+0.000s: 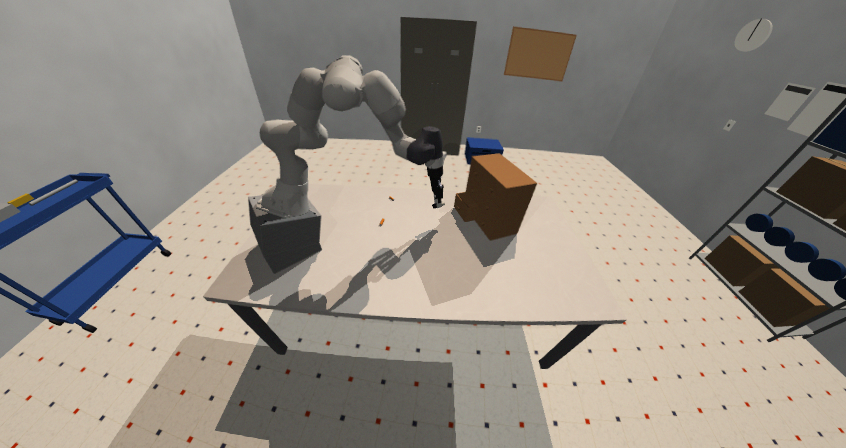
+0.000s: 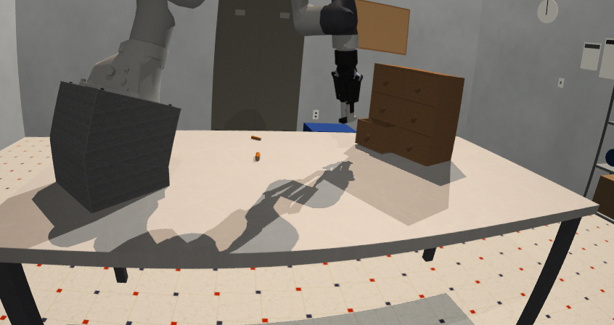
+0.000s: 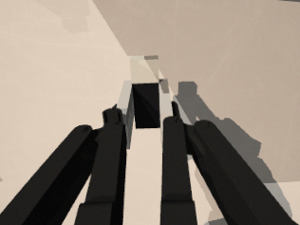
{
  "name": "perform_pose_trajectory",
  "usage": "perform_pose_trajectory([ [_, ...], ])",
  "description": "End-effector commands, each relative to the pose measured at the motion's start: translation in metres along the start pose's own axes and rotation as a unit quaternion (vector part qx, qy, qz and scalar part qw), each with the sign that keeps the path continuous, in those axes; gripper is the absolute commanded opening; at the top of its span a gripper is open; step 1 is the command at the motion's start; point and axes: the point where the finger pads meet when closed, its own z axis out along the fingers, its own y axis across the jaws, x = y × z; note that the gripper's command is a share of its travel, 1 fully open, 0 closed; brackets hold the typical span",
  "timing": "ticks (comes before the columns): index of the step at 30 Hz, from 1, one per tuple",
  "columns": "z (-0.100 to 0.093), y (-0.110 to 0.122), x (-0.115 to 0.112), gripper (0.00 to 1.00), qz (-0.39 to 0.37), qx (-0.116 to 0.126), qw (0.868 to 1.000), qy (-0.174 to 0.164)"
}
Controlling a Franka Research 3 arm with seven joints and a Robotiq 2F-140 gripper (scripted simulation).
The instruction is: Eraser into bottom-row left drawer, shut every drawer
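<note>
The brown chest (image 1: 517,208) (image 2: 442,121) stands upright at the right of the table. Its bottom-left drawer (image 1: 463,206) (image 2: 377,138) is pulled out; the other drawers look shut. My gripper (image 1: 437,196) (image 2: 347,112) (image 3: 146,93) points down and is shut on a small black and whitish block, the eraser (image 2: 343,120) (image 3: 146,110). In the exterior view it hangs just left of the open drawer, around or slightly above rim height. In the wrist view bare table shows beneath it, not the drawer. The inside of the drawer is hidden.
Two small orange and dark cylinders lie on the table (image 1: 354,268) (image 2: 205,173) between the arm's base and the chest, one nearer (image 1: 381,221) (image 2: 257,155) and one farther back (image 1: 391,198) (image 2: 255,138). The arm's grey base block (image 1: 286,238) (image 2: 115,151) is at the left.
</note>
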Motion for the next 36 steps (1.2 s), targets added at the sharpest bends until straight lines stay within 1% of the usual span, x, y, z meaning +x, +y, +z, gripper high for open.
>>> perform_pose_trajectory([
  [1,-0.0041,-0.0035,0.0191,0.2,0.02,0.002,0.997,0.073],
  [5,-0.003,-0.0034,0.0174,0.2,0.02,0.001,0.994,0.104],
  [7,-0.003,-0.0034,0.0174,0.2,0.02,0.001,0.994,0.104],
  [9,-0.0037,-0.0038,0.0168,0.2,0.02,0.001,0.993,0.116],
  [13,-0.0004,-0.0032,0.0155,0.2,0.021,-0.001,0.991,0.129],
  [17,-0.003,-0.0038,0.0154,0.2,0.02,0.001,0.99,0.141],
  [20,-0.0014,-0.0081,0.0119,0.2,0.019,0.003,0.989,0.145],
  [24,-0.0013,-0.008,0.0114,0.2,0.019,0.003,0.988,0.152],
  [27,-0.0024,-0.0041,0.0133,0.2,0.02,0.001,0.986,0.166],
  [30,0.0006,-0.0048,0.0095,0.2,0.019,0.001,0.985,0.174],
  [33,-0.0023,-0.004,0.0124,0.2,0.02,0.0,0.981,0.191],
  [36,-0.0014,-0.0042,0.0107,0.2,0.019,0.0,0.978,0.209],
])
